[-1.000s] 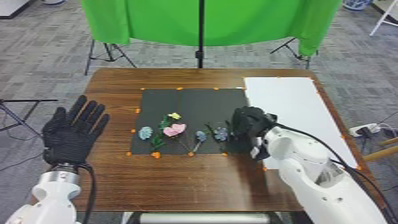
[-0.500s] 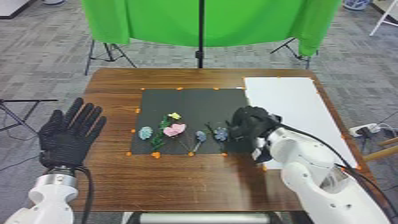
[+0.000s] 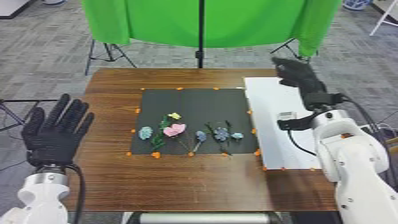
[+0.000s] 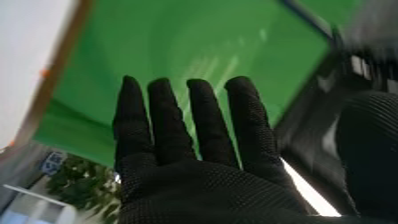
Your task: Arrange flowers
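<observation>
In the head view, my right hand (image 3: pixel 302 79) is over the far part of the white sheet, fingers straight and holding nothing. The right wrist view shows the same right hand (image 4: pixel 209 175) with its fingers extended. My left hand (image 3: pixel 53 135) lies off the table's left side, fingers spread. On the black mat (image 3: pixel 200 102) lie a light blue flower (image 3: pixel 146 133), a yellow flower (image 3: pixel 174 116), a pink flower (image 3: pixel 174 130) with green leaves beside it, a blue-grey flower (image 3: pixel 201 136), a bluish flower (image 3: pixel 221 133) and a small pale blue flower (image 3: pixel 237 135).
A white sheet (image 3: pixel 275 100) covers the right side of the brown table (image 3: pixel 195 185). Orange markers dot the edges of the mat and sheet. Beyond the table hangs a green cloth (image 3: pixel 151 25) on a black stand.
My right hand has left the mat's right edge and risen well above the table, its fingers now straight. The small pale blue flower has come into sight. The left hand has shifted slightly left.
</observation>
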{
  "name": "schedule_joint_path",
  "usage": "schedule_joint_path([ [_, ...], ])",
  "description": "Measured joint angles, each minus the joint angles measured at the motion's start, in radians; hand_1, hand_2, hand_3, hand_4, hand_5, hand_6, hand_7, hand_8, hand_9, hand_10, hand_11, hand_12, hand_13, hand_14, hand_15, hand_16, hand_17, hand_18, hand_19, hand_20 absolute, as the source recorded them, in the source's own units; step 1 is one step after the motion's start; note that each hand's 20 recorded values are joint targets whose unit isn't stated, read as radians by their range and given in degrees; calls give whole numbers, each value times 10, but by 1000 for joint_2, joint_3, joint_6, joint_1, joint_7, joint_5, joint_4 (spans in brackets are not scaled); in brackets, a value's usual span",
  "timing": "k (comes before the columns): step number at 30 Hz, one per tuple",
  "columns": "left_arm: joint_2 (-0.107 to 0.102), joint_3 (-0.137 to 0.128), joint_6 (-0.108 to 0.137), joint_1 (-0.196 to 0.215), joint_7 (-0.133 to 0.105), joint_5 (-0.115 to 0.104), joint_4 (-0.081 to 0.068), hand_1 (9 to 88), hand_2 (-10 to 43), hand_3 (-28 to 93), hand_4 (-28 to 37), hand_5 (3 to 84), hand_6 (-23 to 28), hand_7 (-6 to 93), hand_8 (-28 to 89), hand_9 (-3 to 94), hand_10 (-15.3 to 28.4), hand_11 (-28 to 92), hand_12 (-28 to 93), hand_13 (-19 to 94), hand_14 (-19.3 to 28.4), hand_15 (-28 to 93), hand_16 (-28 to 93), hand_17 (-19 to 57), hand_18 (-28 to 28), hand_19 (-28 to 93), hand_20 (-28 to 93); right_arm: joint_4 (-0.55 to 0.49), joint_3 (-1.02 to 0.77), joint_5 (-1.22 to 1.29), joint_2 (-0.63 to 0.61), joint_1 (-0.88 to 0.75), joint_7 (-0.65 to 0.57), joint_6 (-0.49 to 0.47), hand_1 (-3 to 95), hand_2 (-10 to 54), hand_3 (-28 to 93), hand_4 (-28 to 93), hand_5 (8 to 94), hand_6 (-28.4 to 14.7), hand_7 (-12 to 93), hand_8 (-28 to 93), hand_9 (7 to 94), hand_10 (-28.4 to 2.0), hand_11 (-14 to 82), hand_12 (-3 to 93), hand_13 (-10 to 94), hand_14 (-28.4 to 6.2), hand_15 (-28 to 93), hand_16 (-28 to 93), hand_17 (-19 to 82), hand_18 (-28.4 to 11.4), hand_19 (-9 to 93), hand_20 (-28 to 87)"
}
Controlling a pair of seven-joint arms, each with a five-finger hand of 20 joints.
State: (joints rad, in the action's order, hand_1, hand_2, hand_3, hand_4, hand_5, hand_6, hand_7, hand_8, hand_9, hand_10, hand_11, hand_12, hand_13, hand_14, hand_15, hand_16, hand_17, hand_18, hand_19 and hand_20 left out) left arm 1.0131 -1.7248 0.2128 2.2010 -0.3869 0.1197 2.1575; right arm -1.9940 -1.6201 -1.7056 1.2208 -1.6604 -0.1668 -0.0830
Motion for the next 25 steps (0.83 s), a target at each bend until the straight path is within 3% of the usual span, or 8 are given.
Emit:
schedule_joint_path([
  [3,0,-7,0,0,-9,0,-4,147,133,775,-283,425,73,72,-87,381,136,117,82,312,103,100,-21,-34,125,272,121,2,-57,149,33,-9,8,-26,34,111,778,-283,350,-7,49,-78,332,-128,19,103,252,-144,44,209,105,-152,254,192],
  [7,-1,-22,-1,3,-19,0,-7,139,135,776,-283,419,70,67,-86,378,134,111,80,306,100,92,-21,-33,124,268,121,3,-102,379,53,-24,-16,-123,30,111,785,-283,348,-7,47,-76,326,-126,19,99,246,-139,37,206,104,-151,243,190],
  [13,-1,-47,0,10,-31,0,-7,148,123,786,-283,418,70,65,-84,375,133,109,80,304,100,90,-18,-33,124,265,123,-7,-108,629,74,-56,-43,-133,32,112,783,-283,355,-13,47,-76,326,-126,20,99,247,-142,39,207,102,-152,243,193],
  [25,-1,-47,-1,9,-42,1,-7,158,119,784,-283,418,70,66,-84,373,133,109,81,304,101,88,-14,-33,124,264,125,-50,-140,674,100,-80,-54,-160,32,112,789,-283,334,-13,47,-73,314,-132,18,101,251,-147,44,213,99,-159,252,197],
])
